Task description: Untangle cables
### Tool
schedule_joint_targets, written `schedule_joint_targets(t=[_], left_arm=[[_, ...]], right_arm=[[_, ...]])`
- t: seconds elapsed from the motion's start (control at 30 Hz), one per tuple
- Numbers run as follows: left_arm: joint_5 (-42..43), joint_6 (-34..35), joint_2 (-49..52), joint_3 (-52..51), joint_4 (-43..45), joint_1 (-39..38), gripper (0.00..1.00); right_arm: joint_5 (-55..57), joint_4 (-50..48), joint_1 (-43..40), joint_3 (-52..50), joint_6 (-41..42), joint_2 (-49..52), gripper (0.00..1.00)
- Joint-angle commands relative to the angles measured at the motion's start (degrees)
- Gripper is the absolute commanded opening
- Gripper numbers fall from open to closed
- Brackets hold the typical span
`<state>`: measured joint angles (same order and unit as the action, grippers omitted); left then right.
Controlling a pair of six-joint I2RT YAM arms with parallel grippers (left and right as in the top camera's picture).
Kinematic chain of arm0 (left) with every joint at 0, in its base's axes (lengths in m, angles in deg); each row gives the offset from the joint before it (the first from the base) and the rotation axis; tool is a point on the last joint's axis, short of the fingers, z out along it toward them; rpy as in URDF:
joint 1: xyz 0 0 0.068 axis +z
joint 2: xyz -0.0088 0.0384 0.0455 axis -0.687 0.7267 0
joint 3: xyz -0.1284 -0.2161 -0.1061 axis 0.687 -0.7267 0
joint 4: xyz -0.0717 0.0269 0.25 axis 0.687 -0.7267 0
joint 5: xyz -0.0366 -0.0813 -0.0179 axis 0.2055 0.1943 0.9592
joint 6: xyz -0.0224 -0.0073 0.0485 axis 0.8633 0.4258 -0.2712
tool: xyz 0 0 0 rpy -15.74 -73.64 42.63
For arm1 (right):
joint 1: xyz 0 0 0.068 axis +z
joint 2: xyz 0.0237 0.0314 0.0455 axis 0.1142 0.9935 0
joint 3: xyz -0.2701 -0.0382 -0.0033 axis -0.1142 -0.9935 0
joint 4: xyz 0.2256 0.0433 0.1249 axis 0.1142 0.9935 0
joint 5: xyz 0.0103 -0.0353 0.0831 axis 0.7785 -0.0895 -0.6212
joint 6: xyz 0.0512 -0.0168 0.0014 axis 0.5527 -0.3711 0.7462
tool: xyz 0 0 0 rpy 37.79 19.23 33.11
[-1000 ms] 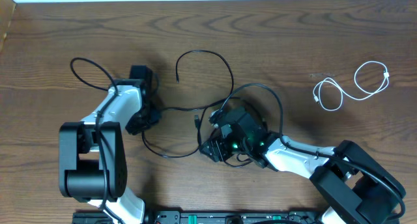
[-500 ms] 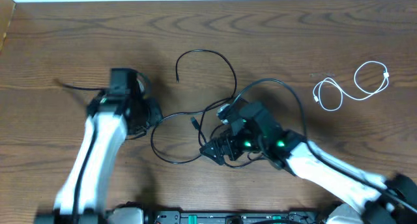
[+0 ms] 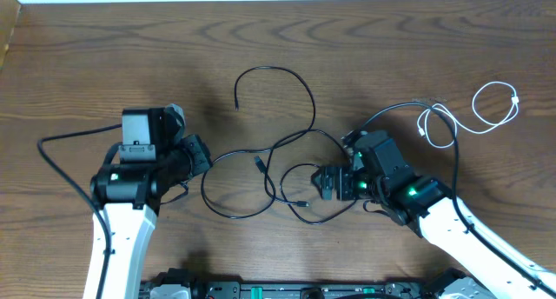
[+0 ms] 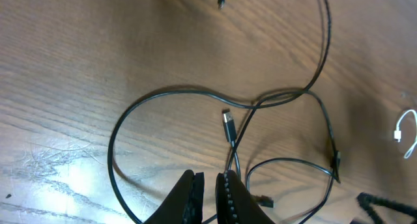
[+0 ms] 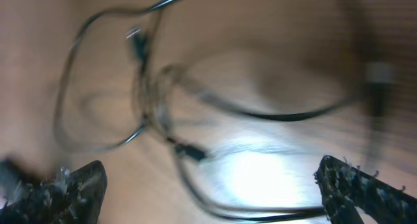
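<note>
Though crossed over one another between the two hands, likely light, limp and springy — black cables (image 3: 276, 148) on the bench (image 3: 87, 56), white cable (image 3: 516, 97) well apart behind the right hand (image 3: 323, 182). Spread wide, that hand, holding nothing. Left hand (image 4: 210, 188) all but closed, nothing at its tips. Best pinched near a plug (image 4: 227, 120), where stiffer.

The table (image 3: 434, 38) is brown wood with darker wavy grain. The black cables (image 3: 276, 69) loop across its middle; a white cable (image 3: 517, 99) lies far right. Both arms, the left arm (image 3: 122, 229) and the right arm (image 3: 469, 238), are white with black joints. Green lights (image 3: 408, 192) glow on the right one.
</note>
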<state>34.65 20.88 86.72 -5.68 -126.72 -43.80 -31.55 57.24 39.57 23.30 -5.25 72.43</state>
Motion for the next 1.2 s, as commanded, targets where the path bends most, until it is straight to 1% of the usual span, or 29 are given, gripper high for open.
schedule_joint_targets(t=[0.0,0.13,0.23,0.27,0.3,0.37,0.47,0.53,0.7,0.87,0.9,0.97,1.17], left_arm=[[0.9,-0.5,2.7,0.1,0.1,-1.5,0.14],[0.9,-0.8,6.8,0.1,3.7,-5.3,0.14],[0.9,-3.3,10.5,0.1,8.5,-8.9,0.15],[0.8,-4.0,11.8,0.1,9.9,-9.9,0.17],[0.8,-4.8,13.2,0.1,11.2,-10.9,0.22],[0.6,-6.4,16.1,0.1,13.2,-12.6,0.28],[0.6,-8.7,21.1,0.1,14.6,-14.5,0.36],[0.6,-8.7,24.3,0.1,15.0,-15.1,0.41],[0.6,-8.8,31.0,0.1,15.6,-15.1,0.41],[-1.2,-9.0,34.4,0.1,16.9,-15.2,0.41],[-1.6,-9.0,34.9,0.1,17.4,-15.2,0.42],[-1.7,-8.9,35.5,0.1,18.1,-15.2,0.42],[-1.7,-8.4,35.5,0.1,19.2,-15.2,0.42]], right_arm=[[6.8,-0.5,-0.4,-0.1,6.3,1.9,0.99],[6.8,-0.5,0.4,-0.1,8.4,5.4,0.99],[5.9,-0.5,1.3,-0.1,8.8,8.2,0.99],[5.8,-0.5,1.7,-0.1,9.3,9.2,0.99],[5.7,-0.6,2.2,-0.1,9.9,10.3,0.99],[5.7,-1.5,3.0,-0.1,10.3,12.3,0.99],[5.7,-4.4,4.0,-0.1,10.3,15.8,0.99],[5.7,-6.4,4.5,-0.1,10.3,17.8,0.99],[5.7,-10.4,4.7,-0.1,10.3,22.1,0.99],[5.7,-11.8,4.7,-0.1,10.3,22.7,0.99],[5.7,-12.0,4.7,-0.1,10.3,22.8,0.94],[5.7,-12.2,4.7,-0.1,10.3,22.8,0.79],[5.7,-13.0,4.7,-0.1,10.3,22.8,0.49]])
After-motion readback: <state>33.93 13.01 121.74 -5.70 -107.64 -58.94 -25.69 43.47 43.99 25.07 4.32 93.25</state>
